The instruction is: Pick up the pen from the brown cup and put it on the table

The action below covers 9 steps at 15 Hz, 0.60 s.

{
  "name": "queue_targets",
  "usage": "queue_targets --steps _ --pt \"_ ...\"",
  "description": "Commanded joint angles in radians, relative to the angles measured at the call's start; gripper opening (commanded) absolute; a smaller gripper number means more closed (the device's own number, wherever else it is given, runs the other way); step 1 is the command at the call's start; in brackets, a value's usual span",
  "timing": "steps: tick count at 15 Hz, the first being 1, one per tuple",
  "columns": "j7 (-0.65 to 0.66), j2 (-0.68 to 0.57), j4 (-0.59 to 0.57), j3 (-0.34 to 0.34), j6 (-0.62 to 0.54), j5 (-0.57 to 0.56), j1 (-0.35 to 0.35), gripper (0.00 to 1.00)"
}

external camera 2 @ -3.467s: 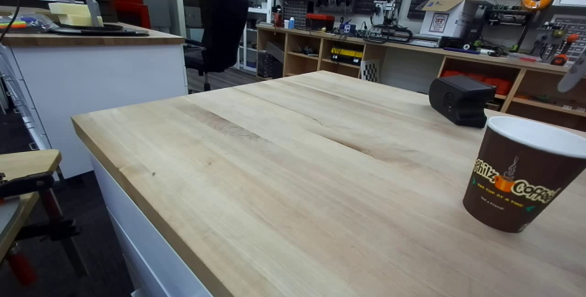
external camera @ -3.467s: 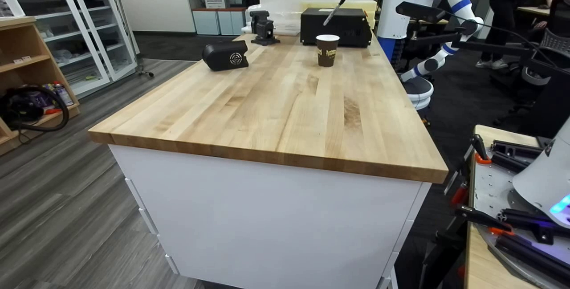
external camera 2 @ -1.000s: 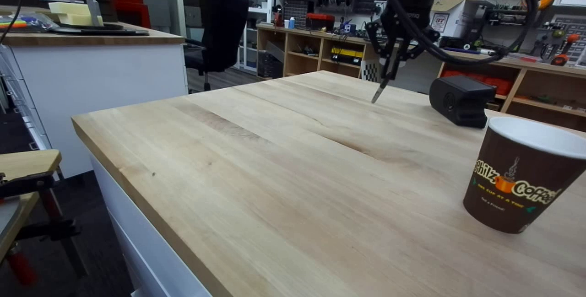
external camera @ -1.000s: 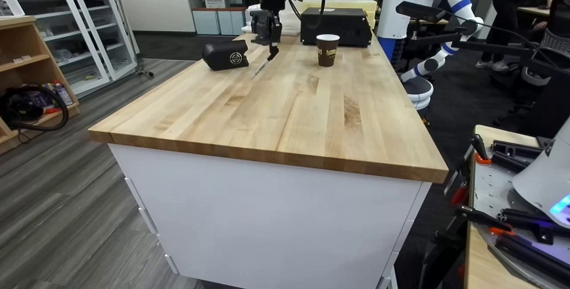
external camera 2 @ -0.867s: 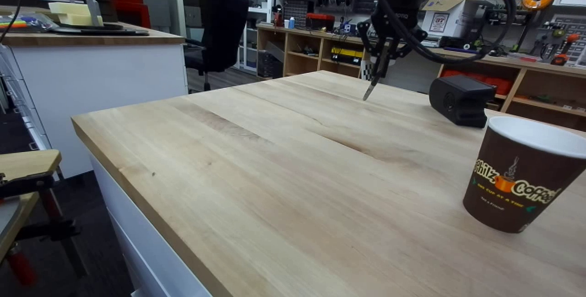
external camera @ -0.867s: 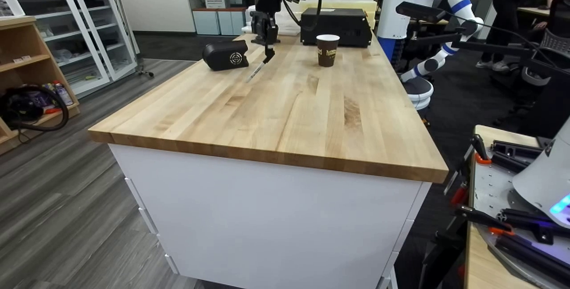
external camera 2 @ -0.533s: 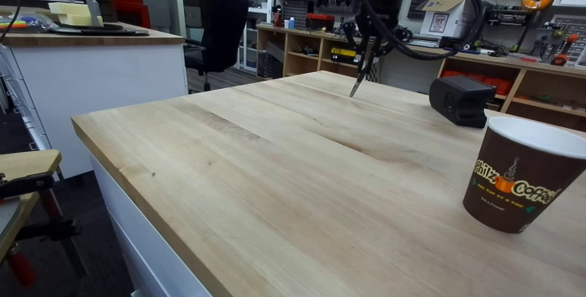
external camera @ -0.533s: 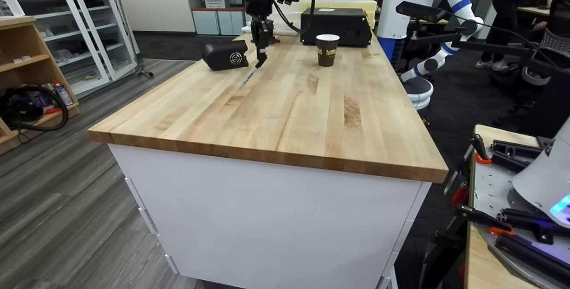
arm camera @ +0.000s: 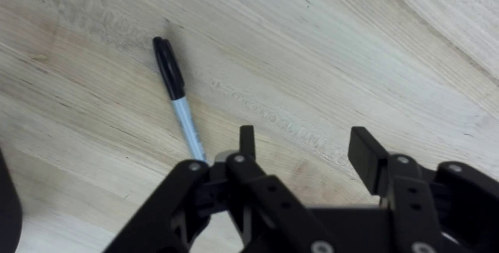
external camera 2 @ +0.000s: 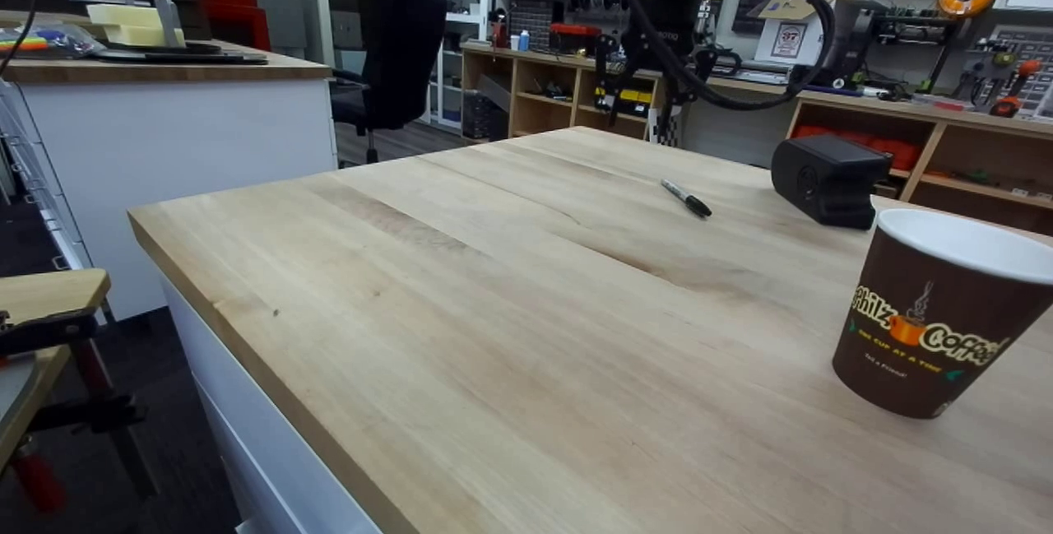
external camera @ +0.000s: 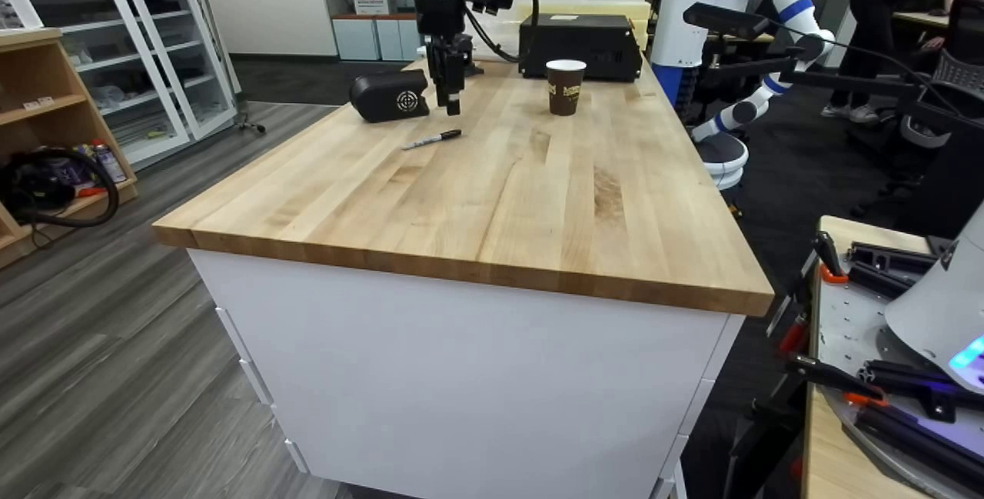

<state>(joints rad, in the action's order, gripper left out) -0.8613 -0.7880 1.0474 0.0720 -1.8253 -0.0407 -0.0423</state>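
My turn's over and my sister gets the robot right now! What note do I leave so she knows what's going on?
Gripper: open, holding nothing, above the table.
Pen: lying on the table with its cap on, apart from the cup and from the boxy black thing.
Brown cup: standing upright on the table; its bottom inside can't be seen.
Done: the pen is out of the cup and on the table.
To do: probably just back the gripper away gently, without bumping the pen.
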Motion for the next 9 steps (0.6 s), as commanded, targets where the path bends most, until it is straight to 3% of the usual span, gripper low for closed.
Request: queue_targets --steps 1,6,7,9 --pt "0.033 0.04 0.03 0.007 0.051 -0.022 -0.004 0.96" --pt "0.048 0.084 0.073 -0.02 0.032 -0.044 -0.022 1.0" --pt "0.015 0.019 -0.001 0.012 0.041 -0.029 0.002 1.0" --pt "0.016 0.019 -0.003 0.014 0.041 -0.03 0.002 1.0"
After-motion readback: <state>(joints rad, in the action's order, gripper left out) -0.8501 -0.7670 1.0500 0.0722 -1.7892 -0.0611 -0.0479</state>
